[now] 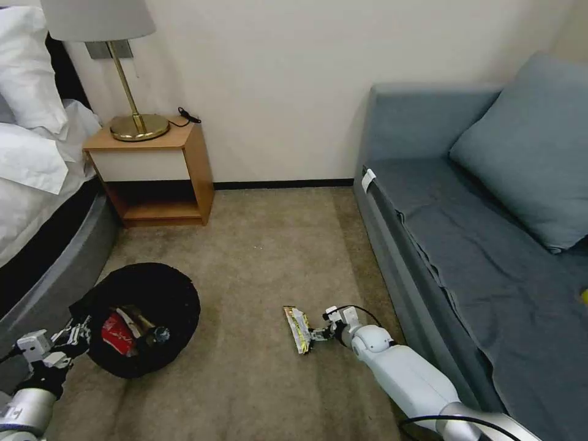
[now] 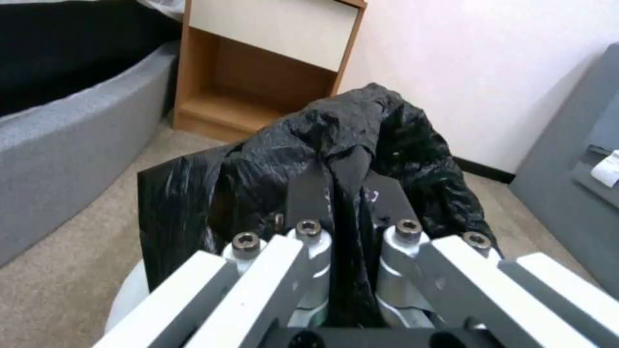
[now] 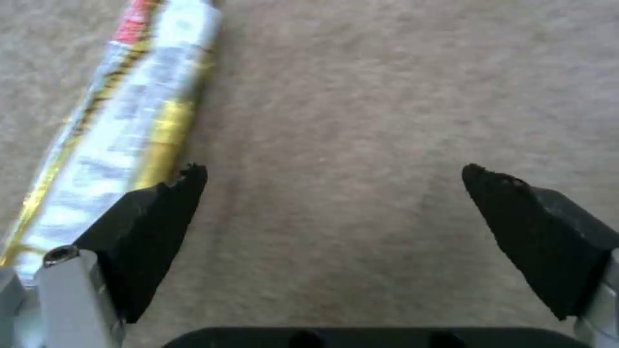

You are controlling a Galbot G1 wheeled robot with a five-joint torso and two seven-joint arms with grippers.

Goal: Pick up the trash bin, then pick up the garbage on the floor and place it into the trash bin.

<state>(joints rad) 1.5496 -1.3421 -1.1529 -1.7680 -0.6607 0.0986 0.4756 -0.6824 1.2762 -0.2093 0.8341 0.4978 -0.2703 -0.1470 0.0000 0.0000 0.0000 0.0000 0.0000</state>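
The trash bin (image 1: 147, 294), lined with a crinkly black bag (image 2: 387, 135), is held above the carpet at lower left. Inside it lie a red-white wrapper (image 1: 116, 335) and a clear bottle (image 1: 152, 331). My left gripper (image 1: 75, 335) is at the bin's near-left rim, shut on a fold of the bag (image 2: 348, 183); the bin's white base (image 2: 125, 295) shows below. A yellow-green foil wrapper (image 1: 298, 329) lies flat on the carpet. My right gripper (image 1: 316, 334) is low beside it and open. One fingertip (image 3: 171, 203) touches the wrapper's (image 3: 129, 121) edge, with bare carpet between the fingers.
A wooden nightstand (image 1: 156, 168) with a brass lamp (image 1: 131, 92) stands at the back left by the bed (image 1: 37, 257). A grey-blue sofa (image 1: 465, 257) runs along the right. Open carpet (image 1: 263, 245) lies between them.
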